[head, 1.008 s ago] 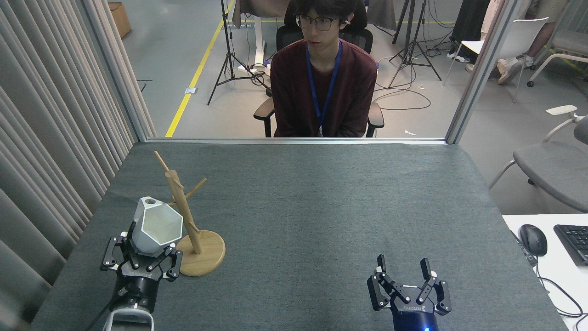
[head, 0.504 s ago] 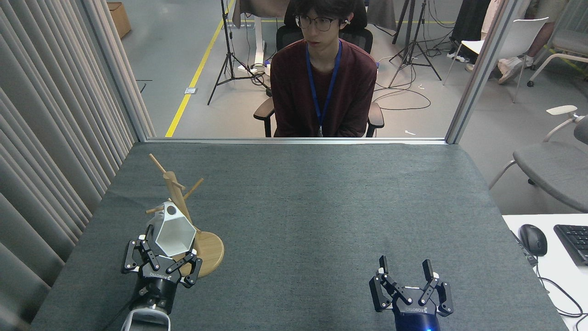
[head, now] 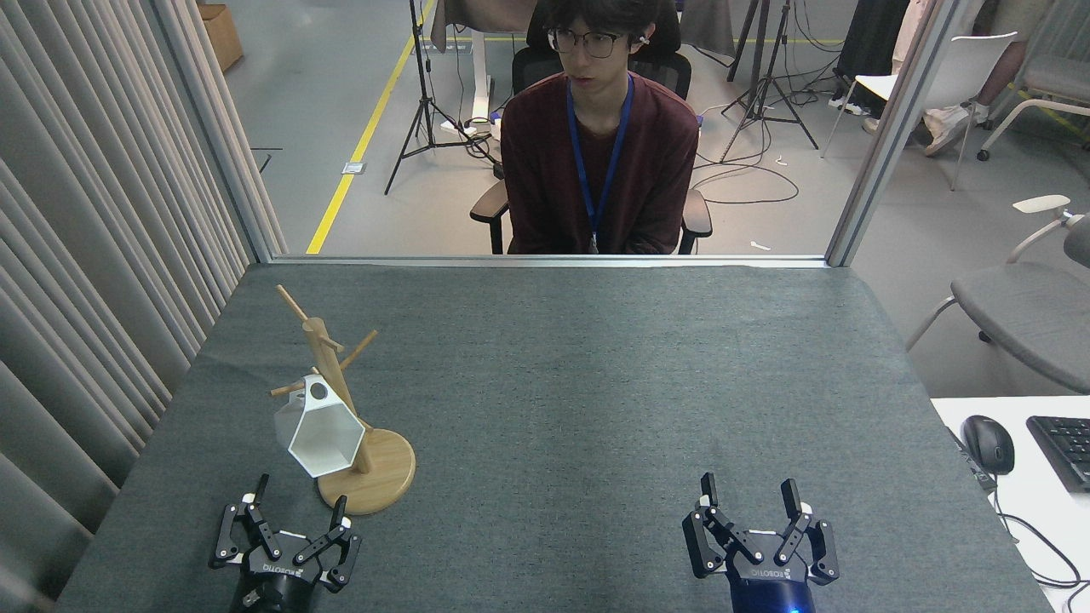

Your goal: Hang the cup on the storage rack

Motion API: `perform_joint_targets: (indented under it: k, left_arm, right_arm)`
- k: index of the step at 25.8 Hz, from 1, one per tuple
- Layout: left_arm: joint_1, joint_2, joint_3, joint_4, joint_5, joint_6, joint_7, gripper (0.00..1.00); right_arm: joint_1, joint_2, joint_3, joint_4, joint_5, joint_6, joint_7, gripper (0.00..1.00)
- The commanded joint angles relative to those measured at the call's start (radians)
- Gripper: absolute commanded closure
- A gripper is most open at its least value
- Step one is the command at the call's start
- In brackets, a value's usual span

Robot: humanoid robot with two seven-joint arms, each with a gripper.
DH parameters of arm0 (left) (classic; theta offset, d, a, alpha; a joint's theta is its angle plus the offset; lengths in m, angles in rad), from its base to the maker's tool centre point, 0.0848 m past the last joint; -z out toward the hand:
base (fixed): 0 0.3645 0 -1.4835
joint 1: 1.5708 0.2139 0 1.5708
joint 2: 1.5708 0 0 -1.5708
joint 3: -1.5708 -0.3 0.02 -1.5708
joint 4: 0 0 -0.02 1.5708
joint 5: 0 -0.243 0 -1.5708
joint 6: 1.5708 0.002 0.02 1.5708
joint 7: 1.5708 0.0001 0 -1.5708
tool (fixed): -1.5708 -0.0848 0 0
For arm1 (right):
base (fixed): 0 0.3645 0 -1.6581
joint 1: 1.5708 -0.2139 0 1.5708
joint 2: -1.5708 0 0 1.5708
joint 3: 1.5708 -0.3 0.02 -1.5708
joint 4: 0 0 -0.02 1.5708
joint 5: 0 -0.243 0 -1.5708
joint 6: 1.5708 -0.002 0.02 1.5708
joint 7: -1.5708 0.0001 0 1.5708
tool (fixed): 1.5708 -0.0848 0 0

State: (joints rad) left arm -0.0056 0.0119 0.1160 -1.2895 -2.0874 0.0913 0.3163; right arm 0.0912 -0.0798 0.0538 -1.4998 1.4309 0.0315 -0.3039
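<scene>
Cup on the rack, both grippers empty

One cup [head: 317,432] hangs by its rim tab from a low peg of the one storage rack [head: 341,400], mouth tilted toward the robot, clear of the bench [head: 596,383]. The left gripper [head: 294,515], fingers spread and holding nothing, sits just below the rack's base, the nearer of the two; the right gripper [head: 753,498], fingers also spread, is well to the rack's right.

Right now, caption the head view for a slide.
White cup hanging on the wooden rack, both hands open and empty.
</scene>
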Motion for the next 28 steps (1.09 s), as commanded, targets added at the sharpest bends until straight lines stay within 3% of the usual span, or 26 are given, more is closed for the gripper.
perform_joint_targets:
  k: [1, 6, 9, 15, 23, 28]
  left_arm:
    - [0.059, -0.004, 0.034, -0.090, 0.096, -0.041, 0.001, 0.00]
    - [0.151, 0.011, 0.037, -0.275, 0.569, -0.300, -0.020, 0.00]
    - [0.191, 0.019, 0.034, -0.317, 0.679, -0.372, -0.080, 0.00]
    - [0.184, -0.003, 0.030, -0.329, 0.675, -0.360, -0.098, 0.00]
    - [0.154, -0.009, 0.019, -0.304, 0.570, -0.297, -0.103, 0.00]
    - [0.154, -0.021, 0.017, -0.307, 0.569, -0.297, -0.103, 0.00]
  right_arm:
    - [0.004, 0.000, 0.000, -0.007, 0.000, -0.001, 0.000, 0.01]
    - [0.012, -0.023, 0.000, -0.026, 0.000, -0.015, 0.000, 0.01]
    - [0.038, -0.040, 0.000, -0.043, 0.000, -0.022, 0.002, 0.01]
    - [0.114, -0.041, 0.000, -0.106, 0.002, -0.022, 0.002, 0.01]
    - [0.128, -0.063, 0.000, -0.105, 0.003, -0.021, 0.000, 0.01]
    - [0.130, -0.060, -0.005, -0.105, 0.017, -0.019, 0.000, 0.01]
